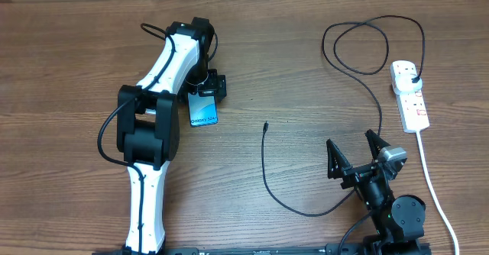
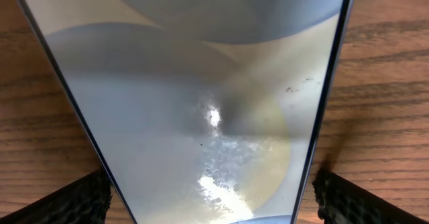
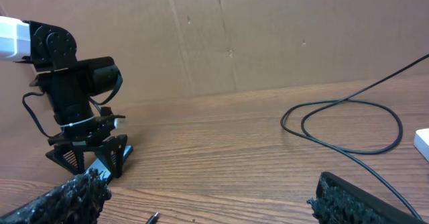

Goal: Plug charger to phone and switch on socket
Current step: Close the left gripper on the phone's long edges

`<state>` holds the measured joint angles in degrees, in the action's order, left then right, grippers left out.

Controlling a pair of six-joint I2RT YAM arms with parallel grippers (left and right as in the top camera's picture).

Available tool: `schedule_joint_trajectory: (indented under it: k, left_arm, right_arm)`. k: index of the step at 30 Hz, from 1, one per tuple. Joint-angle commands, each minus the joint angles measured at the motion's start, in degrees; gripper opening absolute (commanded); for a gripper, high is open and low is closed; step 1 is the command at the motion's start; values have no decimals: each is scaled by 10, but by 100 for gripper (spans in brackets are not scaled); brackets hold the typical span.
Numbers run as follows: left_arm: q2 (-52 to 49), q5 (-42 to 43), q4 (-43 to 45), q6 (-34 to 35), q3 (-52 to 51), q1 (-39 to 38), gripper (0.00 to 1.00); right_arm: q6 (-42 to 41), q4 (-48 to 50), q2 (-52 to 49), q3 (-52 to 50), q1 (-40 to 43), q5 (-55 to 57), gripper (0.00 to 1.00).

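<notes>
The phone (image 1: 203, 111) lies flat on the wooden table, light blue screen up, and fills the left wrist view (image 2: 201, 90). My left gripper (image 1: 205, 93) is open and straddles its far end, with wood showing between each finger and the phone's edges. The charger's black cable (image 1: 263, 167) loops across the table, and its small tip (image 1: 265, 124) lies loose at mid-table. Its black plug head (image 1: 413, 79) sits in the white socket (image 1: 411, 102) at the right. My right gripper (image 1: 355, 152) stands open and empty near the front, with the tip (image 3: 153, 218) just ahead of it.
The socket's thick white cord (image 1: 432, 182) runs toward the front right edge. The cable's loop (image 3: 348, 123) lies at the far right. A cardboard wall (image 3: 268, 29) backs the table. My left arm (image 1: 153, 125) stretches over the left half.
</notes>
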<state>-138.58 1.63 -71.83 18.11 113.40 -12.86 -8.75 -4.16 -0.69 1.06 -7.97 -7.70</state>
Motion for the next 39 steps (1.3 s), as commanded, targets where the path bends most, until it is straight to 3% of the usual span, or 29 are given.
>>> schedule_joint_trajectory:
  k: [1, 19, 27, 33, 39]
  left_arm:
    - [-80, -18, 36, -7, -68, -3, 100]
    - [-80, -22, 163, -7, -196, -3, 100]
    - [-80, -22, 155, -7, -220, -2, 100]
    - [-80, -21, 149, -7, -220, -2, 94]
    - [-80, -20, 149, -7, -220, 1, 100]
  right_arm:
    - [2, 2, 5, -6, -1, -3, 100]
    - [2, 2, 5, -6, -1, -3, 100]
    - [2, 2, 5, -6, -1, -3, 100]
    - [2, 2, 5, -6, -1, -3, 100]
    - [2, 2, 5, -6, -1, -3, 100]
